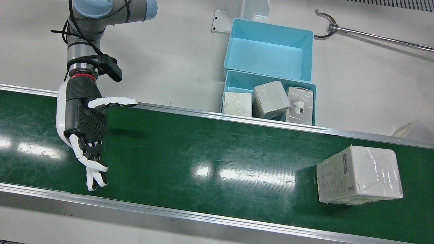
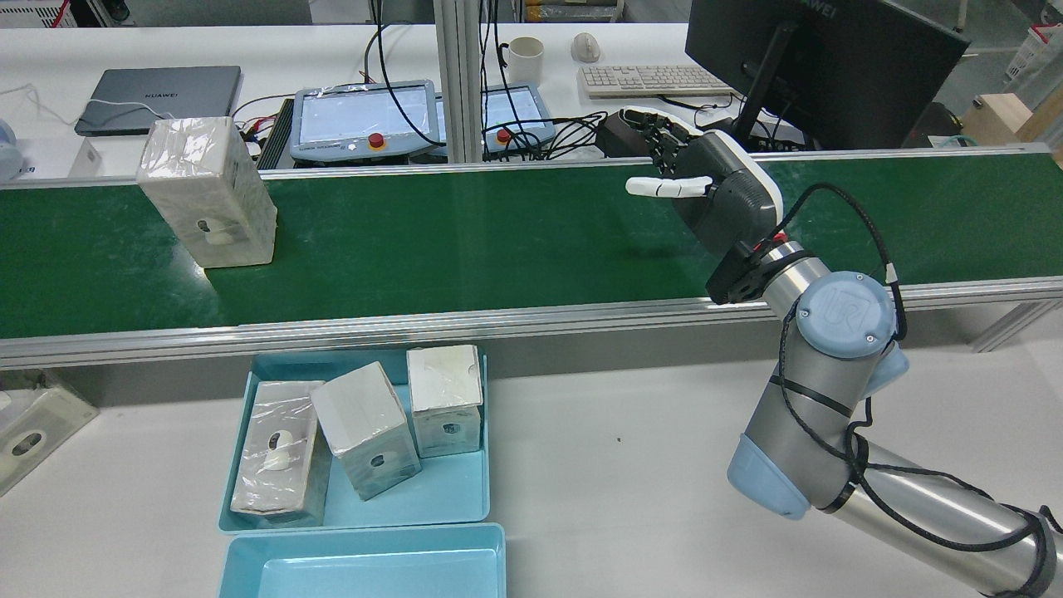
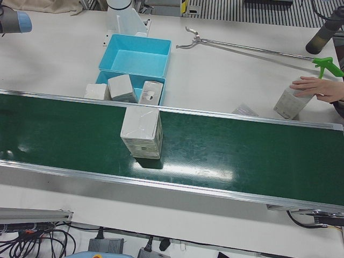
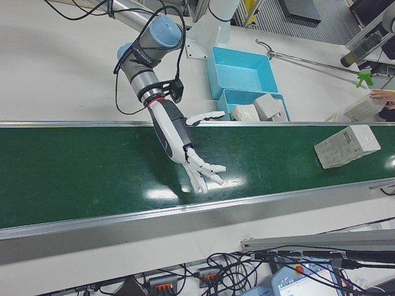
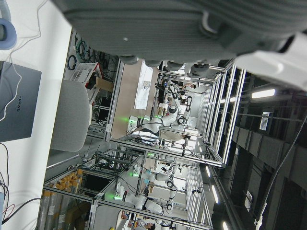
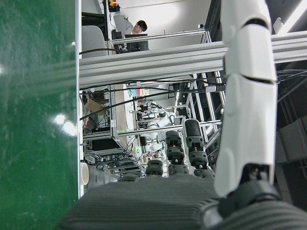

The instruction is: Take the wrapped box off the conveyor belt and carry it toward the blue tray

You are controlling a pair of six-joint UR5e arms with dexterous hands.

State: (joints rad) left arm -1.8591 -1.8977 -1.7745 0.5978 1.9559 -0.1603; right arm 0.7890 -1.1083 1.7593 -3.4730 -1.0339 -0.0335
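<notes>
The white, plastic-wrapped rectangular box [image 1: 360, 175] stands on the glossy green conveyor belt [image 1: 203, 152], well apart from the right hand [image 1: 84, 128], whose white-and-black fingers [image 1: 93, 173] are spread, empty.

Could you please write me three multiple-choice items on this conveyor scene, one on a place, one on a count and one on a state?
1. Where is the wrapped box?
A. on the green conveyor belt
B. in the right hand
C. in the empty blue tray

2. How many boxes lie in the blue tray nearest the belt?
A. one
B. three
C. five

3. What is the state of the right hand?
A. shut on the box
B. shut on nothing
C. open, holding nothing

Answers:
1. A: the front view shows it resting on the belt, far from the hand.
2. B: three wrapped boxes sit side by side in it.
3. C: its fingers are spread above the belt, with nothing in them.
</notes>
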